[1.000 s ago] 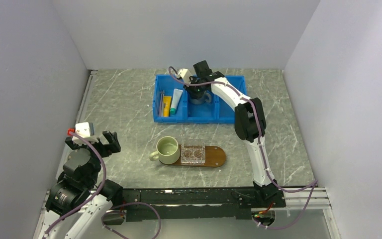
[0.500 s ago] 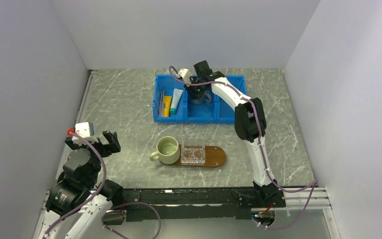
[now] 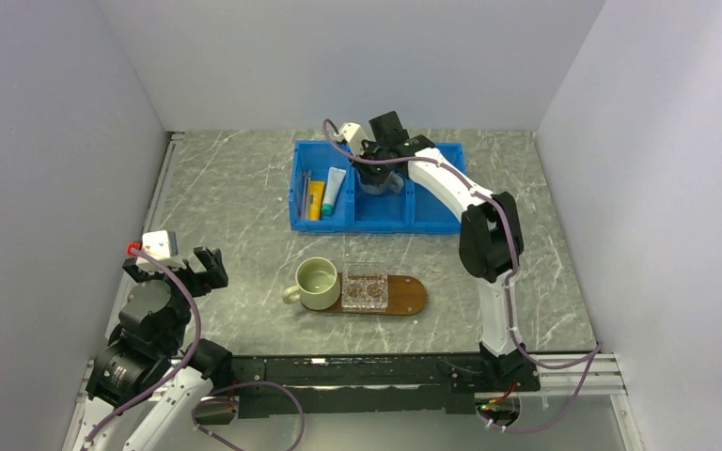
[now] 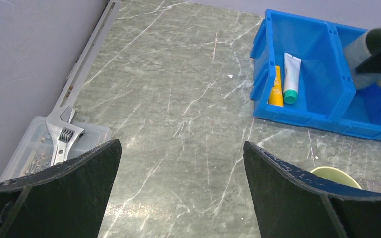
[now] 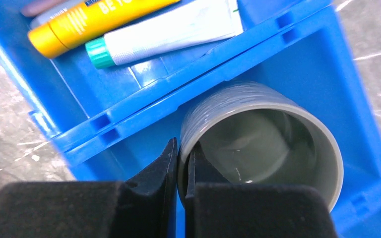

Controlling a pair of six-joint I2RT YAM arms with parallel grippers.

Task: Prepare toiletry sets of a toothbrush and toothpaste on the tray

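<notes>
Where the toiletry sets (image 3: 320,195) are lying: all 4 pieces are sitting in the left compartment of the blue bin (image 3: 423,224); the yellow tube (image 5: 94,20) is lying just beside the white tube (image 5: 168,29), and the 2 toothbrushes (image 3: 305,193) are lying along the compartment's left wall; nothing is touching them
Tray (image 3: 412,296): it is waiting nearer the arms, well apart from the bin; a pale green mug (image 3: 318,282) is standing at its left end, though whether on the wood or just off it I cannot tell; a clear holder (image 3: 364,287) is sitting on its middle; its right end is showing bare wood
Right gripper (image 5: 182,153): it is pinching the wall of the grey mug (image 5: 263,139) in the bin's middle compartment, 1 finger inside the rim and 1 outside, jaws nearly together on the thin wall
Left gripper (image 4: 181,168): it is hovering over the near-left of the table (image 4: 178,99), jaws spread wide, gripping nothing
Step in hand: judging by the grip, the 2nd mug is being fetched from the bin; no brush or tube is on the tray yet
Next move: it is probably calling for a straight lift clear of the bin's walls, then a carry to the tray's bare right end, keeping the mug from swinging on its 1-sided pinch
</notes>
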